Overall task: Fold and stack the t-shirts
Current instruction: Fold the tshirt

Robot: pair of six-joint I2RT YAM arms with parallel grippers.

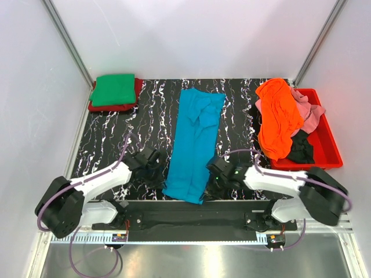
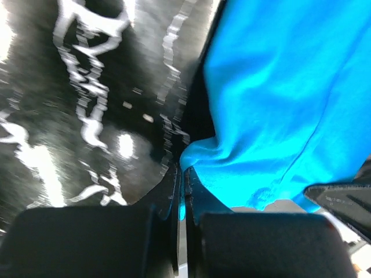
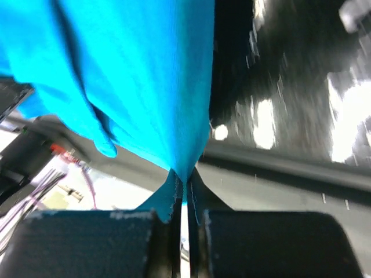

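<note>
A teal blue t-shirt lies as a long narrow strip down the middle of the black marbled table. My left gripper is shut on its near left edge, with blue cloth pinched between the jaws in the left wrist view. My right gripper is shut on its near right edge, the cloth pinched at the fingertips. A folded green shirt lies on a folded red one at the far left corner.
A red plastic bin stands at the right, holding orange, pink and black shirts, the orange one draped over its left rim. The table's near edge and the arm bases lie just below the blue shirt's hem.
</note>
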